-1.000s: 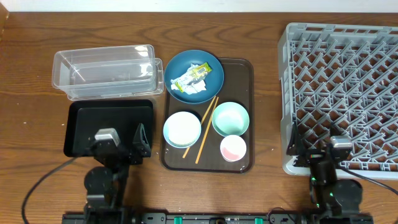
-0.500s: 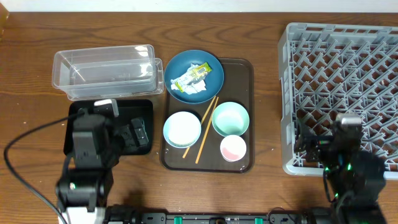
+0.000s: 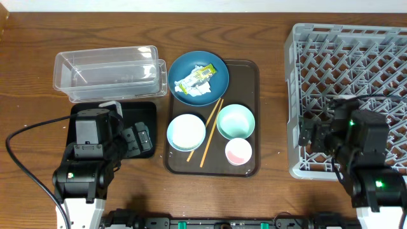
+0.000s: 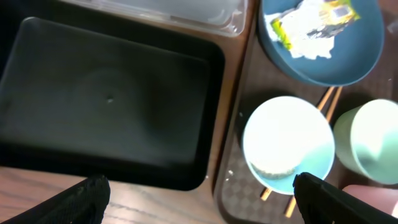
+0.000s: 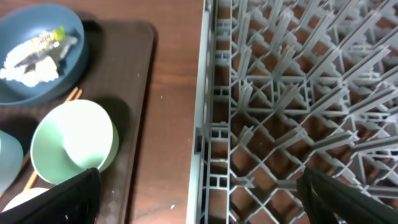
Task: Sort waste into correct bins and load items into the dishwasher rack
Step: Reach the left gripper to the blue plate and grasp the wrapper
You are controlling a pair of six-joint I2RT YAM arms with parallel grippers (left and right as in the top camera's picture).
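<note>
On the brown serving tray (image 3: 249, 71) a dark blue plate (image 3: 215, 66) holds a green-and-yellow wrapper (image 3: 196, 77) and white tissue (image 3: 203, 92). In front stand a pale blue bowl (image 3: 186, 131) with rice (image 4: 277, 165) in it, a mint bowl (image 3: 236, 121), a pink cup (image 3: 238, 151) and chopsticks (image 3: 213, 127). The clear tub (image 3: 105, 73) and black tray (image 3: 111, 121) lie to the left. My left gripper (image 3: 138, 138) (image 4: 202, 196) hangs open over the black tray's near right edge. My right gripper (image 3: 310, 135) (image 5: 202, 199) is open over the near left corner of the dishwasher rack (image 3: 350, 76).
The rack's grey wall (image 5: 202, 93) rises just right of the brown tray's right rim (image 5: 146, 93). A strip of bare wooden table (image 3: 273, 114) separates them. A black cable (image 3: 25, 159) trails left of my left arm.
Both wrists have risen and tipped the grippers downward, with the fingers staying nearly in place. Both grippers have stayed open and nothing on the table has moved.
</note>
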